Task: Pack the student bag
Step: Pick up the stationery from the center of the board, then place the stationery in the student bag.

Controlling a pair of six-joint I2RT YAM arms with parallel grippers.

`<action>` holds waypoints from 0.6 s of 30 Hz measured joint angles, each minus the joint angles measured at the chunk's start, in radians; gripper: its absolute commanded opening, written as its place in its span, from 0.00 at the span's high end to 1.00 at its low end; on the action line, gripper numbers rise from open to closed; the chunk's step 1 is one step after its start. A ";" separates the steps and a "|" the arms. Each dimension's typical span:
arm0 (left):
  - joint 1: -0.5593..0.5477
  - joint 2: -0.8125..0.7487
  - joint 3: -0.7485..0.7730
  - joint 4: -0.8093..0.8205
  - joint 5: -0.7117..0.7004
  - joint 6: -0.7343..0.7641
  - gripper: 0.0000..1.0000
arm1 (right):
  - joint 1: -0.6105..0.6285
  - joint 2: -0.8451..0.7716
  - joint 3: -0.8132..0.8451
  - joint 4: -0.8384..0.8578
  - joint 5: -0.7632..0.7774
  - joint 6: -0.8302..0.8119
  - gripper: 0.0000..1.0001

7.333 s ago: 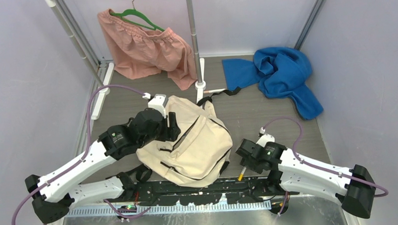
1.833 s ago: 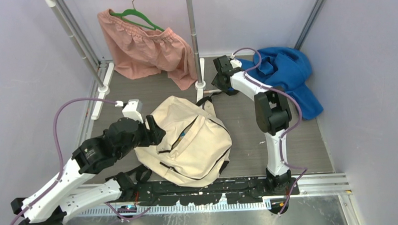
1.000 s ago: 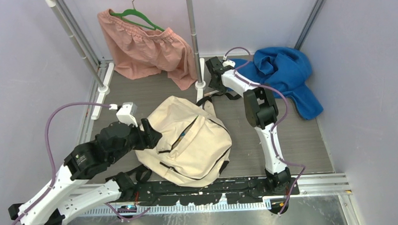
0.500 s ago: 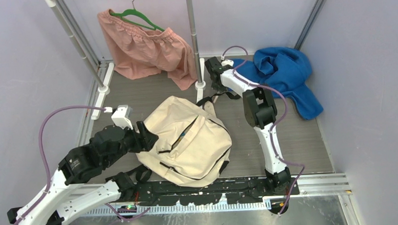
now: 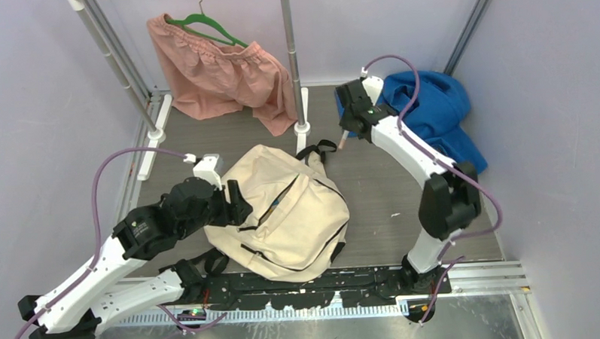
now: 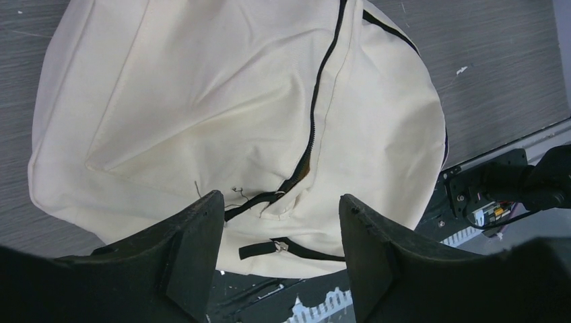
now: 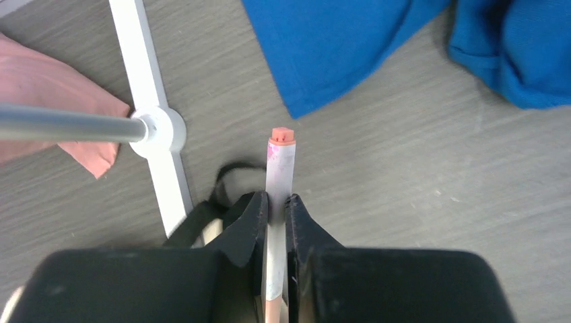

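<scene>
While pinching white marker (image 7: 281,165) (pink-capped) in right gripper (image 7: 276,203), hangs near blue cloth (image 7: 337,47). Holds left gripper (image 6: 279,208) agape, empty, over student bag (image 6: 202,101).

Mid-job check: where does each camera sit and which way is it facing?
Top external: above, behind the bases, looking down; both arms and the student bag show.
Left wrist: over the bag, facing down; the open left gripper frames it.
Right wrist: facing down near the blue cloth; right gripper shut on a marker.
Shared: top and left wrist both see the bag's zipper.
</scene>
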 measured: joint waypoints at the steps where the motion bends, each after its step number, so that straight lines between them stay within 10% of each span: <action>1: 0.000 0.005 0.000 0.003 0.004 0.002 0.36 | 0.000 -0.049 -0.045 0.013 0.006 -0.002 0.99; 18: -0.010 0.208 -0.017 0.056 0.022 0.048 0.39 | 0.159 -0.671 -0.631 -0.007 -0.238 0.106 0.99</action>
